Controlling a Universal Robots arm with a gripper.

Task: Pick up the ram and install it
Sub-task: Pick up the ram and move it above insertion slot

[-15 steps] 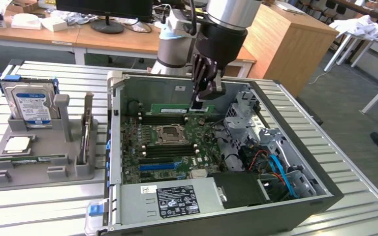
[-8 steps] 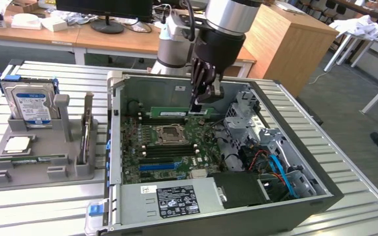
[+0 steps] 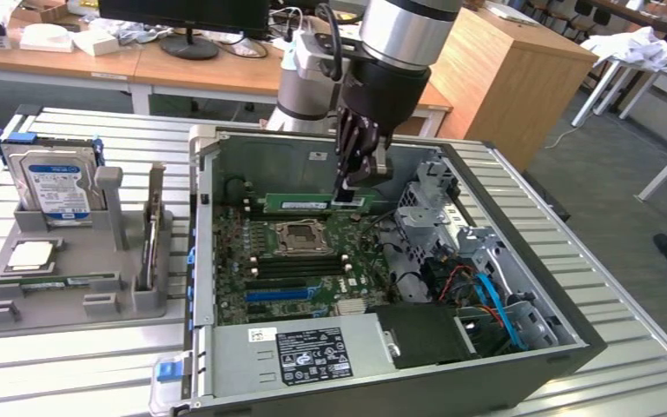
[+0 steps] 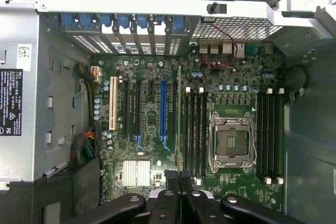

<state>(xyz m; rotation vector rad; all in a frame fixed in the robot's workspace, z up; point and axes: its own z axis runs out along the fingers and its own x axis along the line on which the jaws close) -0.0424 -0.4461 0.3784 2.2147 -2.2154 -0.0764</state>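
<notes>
My gripper (image 3: 353, 193) hangs inside the open computer case (image 3: 565, 330), shut on one end of the ram (image 3: 302, 203). The ram is a long green stick with a white sticker, held level and on edge above the motherboard (image 3: 267, 300), just behind the CPU socket (image 3: 296, 233). In the wrist view the ram (image 4: 179, 119) shows edge-on as a thin green line running out from my gripper (image 4: 179, 181). It lies over the board beside a bank of black memory slots (image 4: 194, 129).
A second bank of memory slots (image 4: 269, 129) lies past the CPU socket (image 4: 231, 140). Drive cage and cables (image 3: 472, 261) crowd the exterior view's right of the case, with the power supply (image 3: 299, 352) at the front. A grey fixture (image 3: 114, 287) holds a hard drive (image 3: 56, 182) and another green stick (image 3: 56, 281).
</notes>
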